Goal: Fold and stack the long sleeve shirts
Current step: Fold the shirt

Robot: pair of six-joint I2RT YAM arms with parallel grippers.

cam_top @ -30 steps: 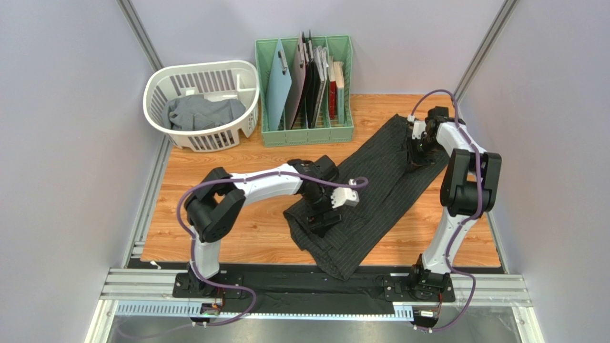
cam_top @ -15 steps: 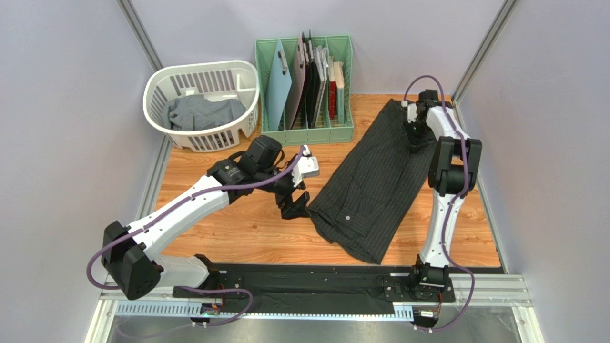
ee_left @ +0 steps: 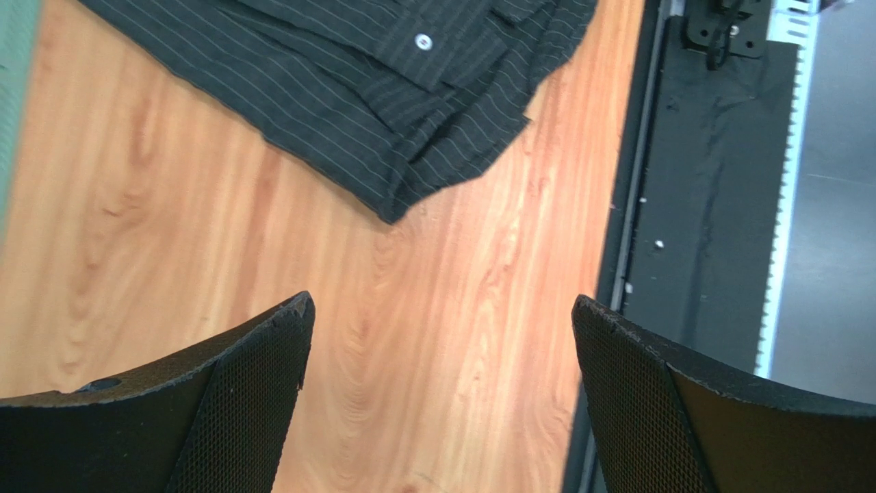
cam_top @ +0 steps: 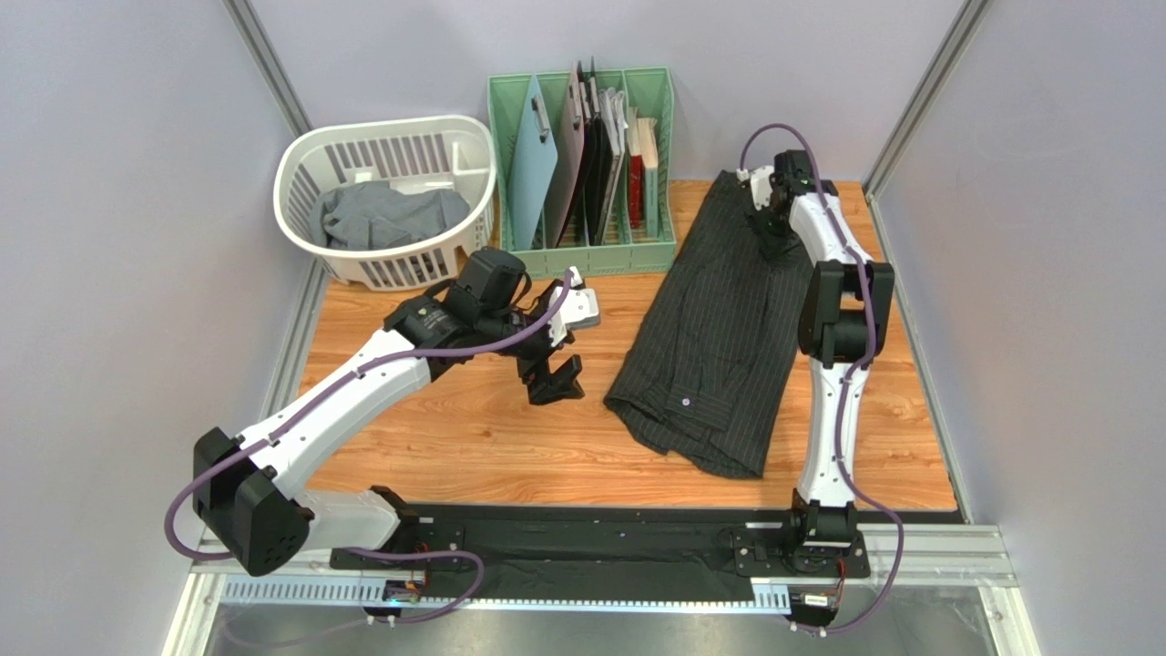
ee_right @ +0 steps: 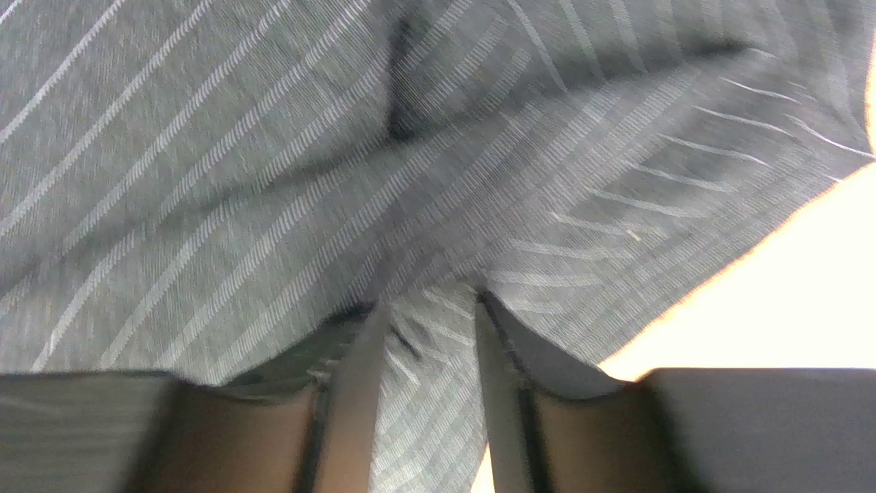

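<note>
1. On the right half of the wooden table [cam_top: 452, 438], you have the black pinstriped shirt [cam_top: 719, 328] lying lengthwise, with its far end near the back wall.
2. Your left gripper [cam_top: 554, 369] hangs with its jaws wide and empty over bare wood, just left of the shirt's near corner.
3. Your right gripper [ee_right: 430, 303] is at the shirt's far end, fingers narrowly apart with cloth between them. Pinched or loose, can't tell.
4. Your grey shirt [cam_top: 390, 215] lies crumpled in the white basket [cam_top: 308, 151], far left.

You've got 2 shirts. Black pinstripe shirt [cam_top: 719, 328]: laid out long on table [cam_top: 452, 438], rt side, far edge to near-centre, rumpled, near end bunched, white button showing. Grey shirt [cam_top: 377, 215]: crumpled heap in basket [cam_top: 383, 127], far left, well apart.
</note>
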